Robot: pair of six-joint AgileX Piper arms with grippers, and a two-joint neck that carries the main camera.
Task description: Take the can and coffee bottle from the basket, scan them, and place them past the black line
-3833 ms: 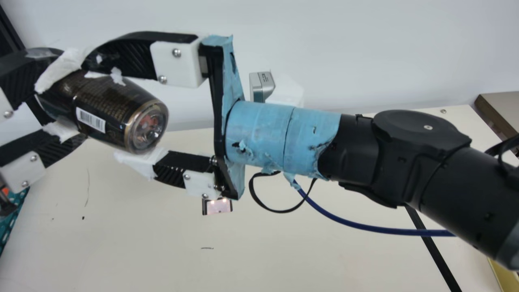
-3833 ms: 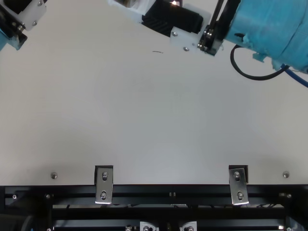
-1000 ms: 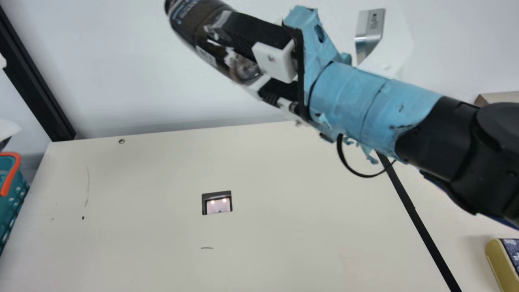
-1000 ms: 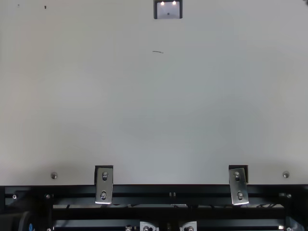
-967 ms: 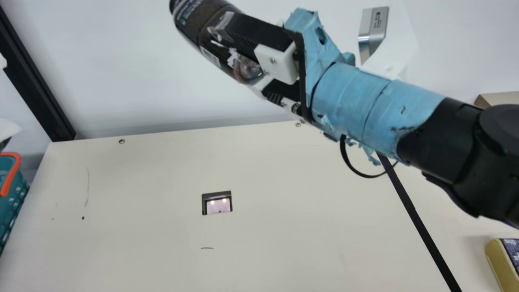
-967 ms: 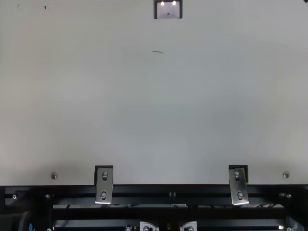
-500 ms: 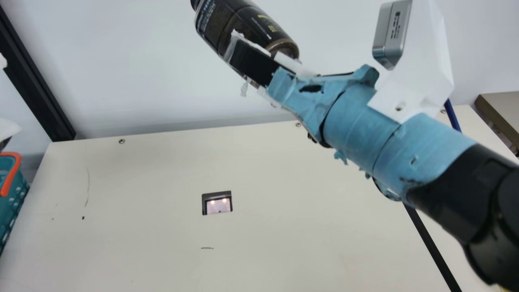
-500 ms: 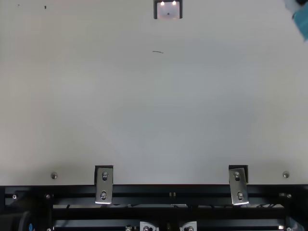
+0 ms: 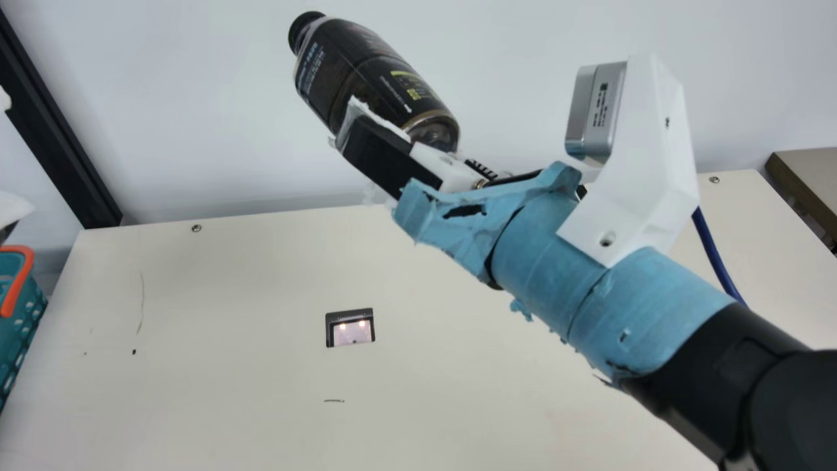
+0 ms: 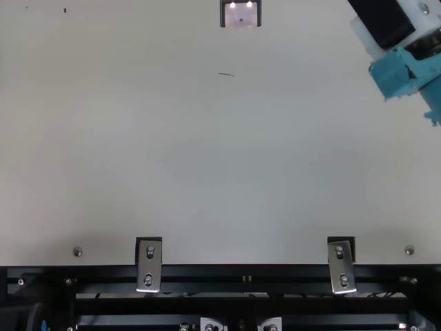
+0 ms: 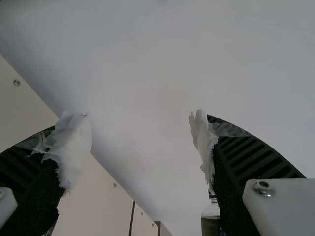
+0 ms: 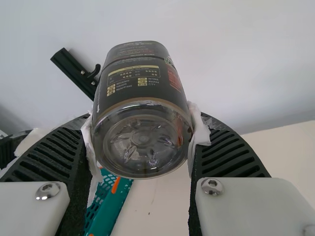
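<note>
My right black-fingered gripper (image 9: 382,124) clenched on the dark-labelled clear plastic coffee bottle (image 9: 373,78), which I hold tilted, appearing above the cream counter's (image 9: 248,366) far edge in the main view, my left black-fingered gripper (image 9: 8,154) released, teal perforated basket (image 9: 25,327) at the counter's left edge.

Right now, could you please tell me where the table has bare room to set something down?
Bare tabletop lies between the basket and the scanner, and in the wide stretch from the scanner to the two metal brackets. The right side is crowded: there my right arm hangs over it, its gripper holding the bottle.
</note>
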